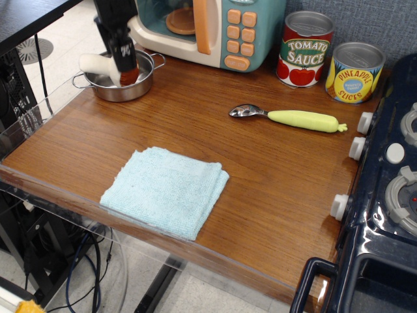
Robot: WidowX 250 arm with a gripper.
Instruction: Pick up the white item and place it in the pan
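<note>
The toy mushroom lies on its side in the shiny steel pan [140,89] at the back left of the counter. Its white stem [96,63] sticks out over the pan's left rim and its reddish-brown cap [131,77] rests inside. My gripper [124,64] hangs just above the mushroom. The dark fingertips are at the top of the cap. The jaws look parted and no longer hold the mushroom.
A toy microwave [215,29] stands right behind the pan. Tomato sauce [306,49] and pineapple [354,72] cans stand at the back right. A yellow-handled spoon [293,117] and a folded light-blue cloth [166,189] lie on the counter. A toy stove [384,182] borders the right edge.
</note>
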